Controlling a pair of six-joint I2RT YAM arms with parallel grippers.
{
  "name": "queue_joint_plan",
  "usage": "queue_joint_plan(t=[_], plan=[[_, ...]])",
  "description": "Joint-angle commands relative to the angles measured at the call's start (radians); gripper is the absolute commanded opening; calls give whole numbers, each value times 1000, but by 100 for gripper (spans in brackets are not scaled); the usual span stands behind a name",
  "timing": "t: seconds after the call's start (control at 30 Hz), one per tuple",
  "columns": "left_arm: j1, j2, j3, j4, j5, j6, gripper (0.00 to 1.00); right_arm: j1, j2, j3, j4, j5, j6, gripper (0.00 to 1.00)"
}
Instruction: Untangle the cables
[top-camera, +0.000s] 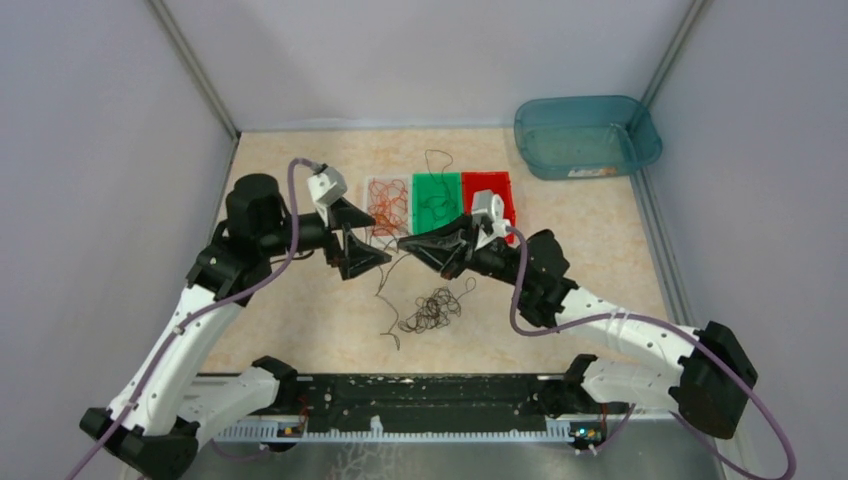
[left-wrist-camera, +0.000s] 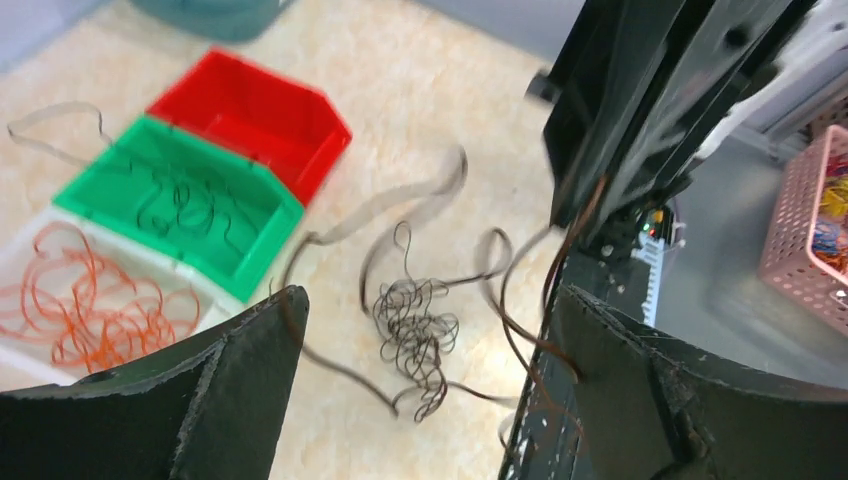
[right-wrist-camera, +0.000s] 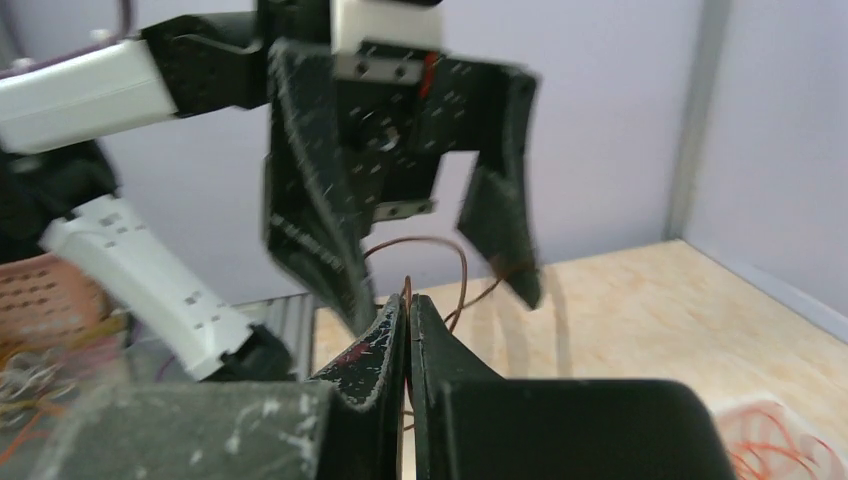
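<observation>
Pinched between the pressed-together fingers of the right gripper (right-wrist-camera: 408, 310), a hair-thin dark brown curly cable (right-wrist-camera: 464, 272) is hung lengthwise downward toward the dark tangle of cables (top-camera: 435, 308) on the beige marbled table (top-camera: 300, 305), while the left gripper (top-camera: 378, 240) is spread wide.

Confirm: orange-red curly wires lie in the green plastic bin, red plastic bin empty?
No. The orange-red curly wires lie in the white plastic bin; the green plastic bin holds thin dark wires. The left wrist view shows it. The red plastic bin is empty.

Bright, even, soft light casts only faint shadows; both wrist views are blurred, smearing the cables (left-wrist-camera: 408, 328).
</observation>
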Motion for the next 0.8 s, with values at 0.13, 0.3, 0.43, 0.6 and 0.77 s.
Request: queue_joint_plan(t=[0.13, 0.3, 0.43, 0.6, 0.77], plan=[[-3, 58, 56, -164, -94, 165, 100, -192, -56, 40, -117, 212, -33, 0], [-2, 42, 62, -160, -103, 189, 100, -310, -62, 49, -171, 280, -87, 0], [-2, 38, 67, -150, -64, 197, 100, -409, -53, 68, -161, 265, -56, 0], [-2, 54, 100, -169, -23, 200, 100, -485, -21, 120, -168, 273, -61, 0], [-2, 35, 95, -131, -91, 220, 100, -550, -6, 151, -110, 268, -1, 0]])
